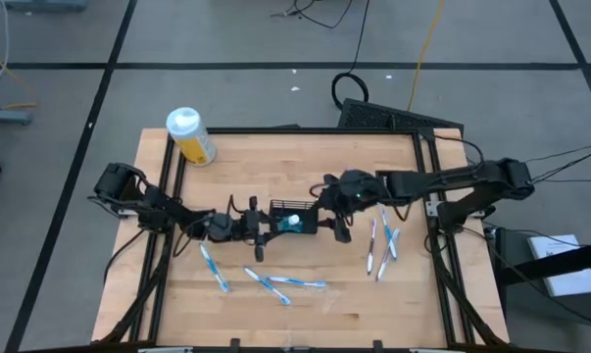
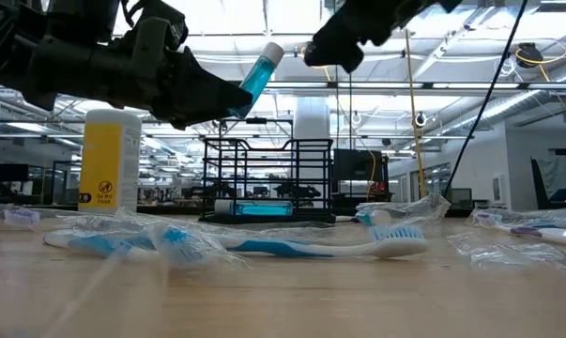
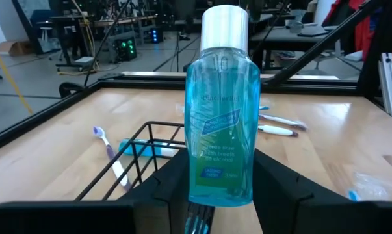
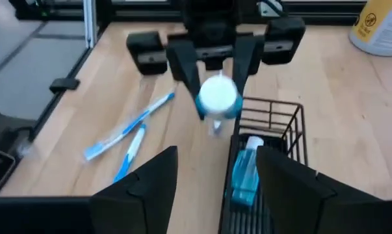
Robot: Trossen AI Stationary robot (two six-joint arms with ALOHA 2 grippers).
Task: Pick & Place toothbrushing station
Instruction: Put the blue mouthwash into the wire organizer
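The black wire basket [image 1: 293,218] stands on the table's middle; it also shows in the low view [image 2: 264,178]. A teal tube [image 4: 246,172] lies in it. My left gripper [image 1: 259,231] is shut on a clear teal bottle with a white cap [image 3: 220,110], over the basket's left part and above the table [image 2: 257,73]. My right gripper [image 4: 215,188] is open and empty, above the basket's right end [image 1: 332,218]. White-and-blue toothbrushes lie on the table, some near the front [image 1: 275,284] and some on the right [image 1: 381,245]. My left gripper pinches the bottle's lower body [image 3: 215,179] between its two fingers [image 3: 169,188]. The fingers come from the table's left, nearly level. The bottle is lifted clear of the table and tilted, its white cap [image 2: 271,53] pointing up and to the right.
A larger yellow bottle with a white cap [image 1: 190,135] stands at the table's far left corner. Clear plastic wrappers [image 2: 508,246] lie among the toothbrushes. Black frame rails [image 1: 427,167] run along the table's edges.
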